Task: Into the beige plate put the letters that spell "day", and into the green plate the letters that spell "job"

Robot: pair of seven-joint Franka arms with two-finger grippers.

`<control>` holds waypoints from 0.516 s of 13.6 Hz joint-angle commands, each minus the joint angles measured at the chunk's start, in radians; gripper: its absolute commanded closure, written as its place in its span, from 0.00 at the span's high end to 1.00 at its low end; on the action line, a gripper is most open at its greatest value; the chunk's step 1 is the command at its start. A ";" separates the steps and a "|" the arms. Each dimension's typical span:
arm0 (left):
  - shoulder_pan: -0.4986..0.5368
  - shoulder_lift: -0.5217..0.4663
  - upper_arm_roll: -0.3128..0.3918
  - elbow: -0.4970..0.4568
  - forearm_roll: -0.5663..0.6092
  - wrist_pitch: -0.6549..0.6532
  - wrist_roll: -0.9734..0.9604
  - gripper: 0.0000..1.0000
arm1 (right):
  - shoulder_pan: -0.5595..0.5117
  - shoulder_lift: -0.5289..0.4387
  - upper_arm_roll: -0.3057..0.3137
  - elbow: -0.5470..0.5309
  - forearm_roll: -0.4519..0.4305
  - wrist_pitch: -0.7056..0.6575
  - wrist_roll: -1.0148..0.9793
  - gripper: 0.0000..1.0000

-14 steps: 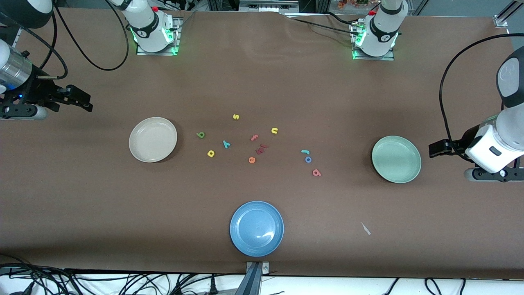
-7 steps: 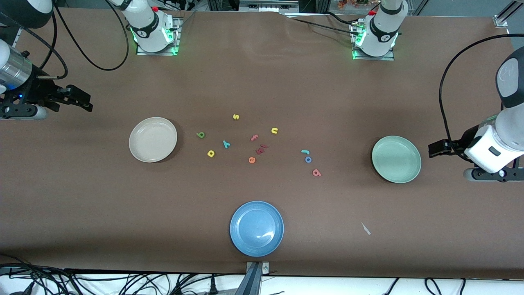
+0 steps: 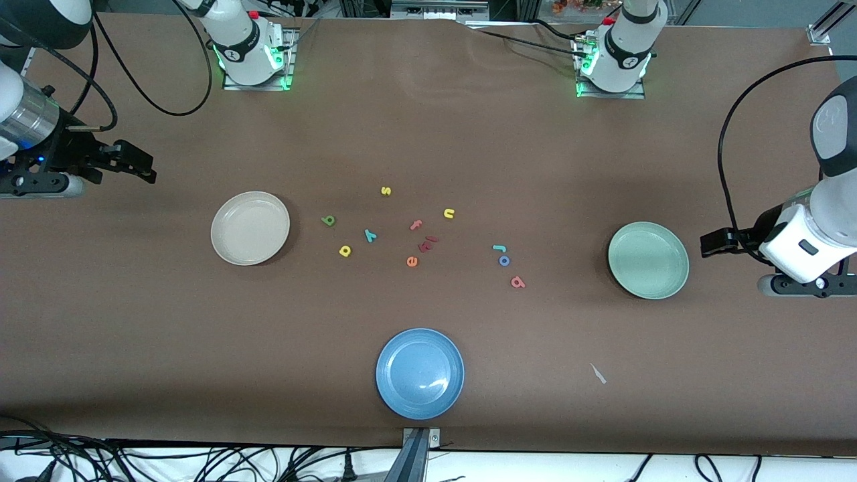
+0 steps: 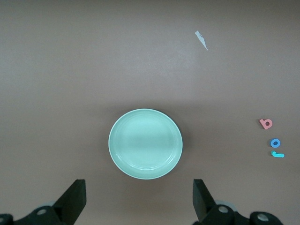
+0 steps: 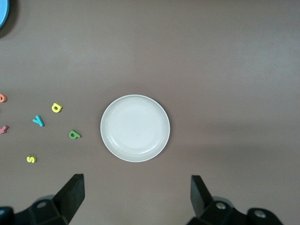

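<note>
The beige plate lies bare toward the right arm's end. Beside it are the green d, yellow a and teal y. The green plate lies bare toward the left arm's end, with the teal j, blue o and salmon b nearby. My right gripper hangs open over the table's end by the beige plate. My left gripper hangs open beside the green plate. Both hold nothing.
A blue plate sits near the front edge. Other letters lie mid-table: yellow s, yellow n, salmon f, orange e and red pieces. A white scrap lies nearer the front camera than the green plate.
The right arm has shifted slightly at its end of the table. The left arm, plates and letters have stayed put.
</note>
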 commanded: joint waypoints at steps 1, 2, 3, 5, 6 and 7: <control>0.004 -0.015 0.000 -0.016 0.001 0.000 0.000 1.00 | 0.006 0.000 0.002 -0.005 -0.001 0.009 0.003 1.00; 0.004 -0.015 0.000 -0.018 0.001 0.000 0.000 1.00 | 0.006 0.002 0.002 -0.005 -0.001 0.007 0.001 1.00; 0.004 -0.015 0.000 -0.018 0.001 0.000 0.000 1.00 | 0.015 0.007 0.002 -0.005 -0.004 -0.002 0.000 1.00; 0.004 -0.014 0.000 -0.018 0.001 0.002 0.000 1.00 | 0.033 0.030 0.002 -0.011 -0.007 -0.005 0.001 1.00; 0.004 -0.014 0.000 -0.019 0.001 0.002 0.001 1.00 | 0.039 0.060 0.002 -0.006 -0.009 -0.001 0.001 1.00; 0.002 -0.011 0.000 -0.021 0.001 0.002 0.001 1.00 | 0.052 0.085 0.002 -0.006 -0.007 0.007 0.003 1.00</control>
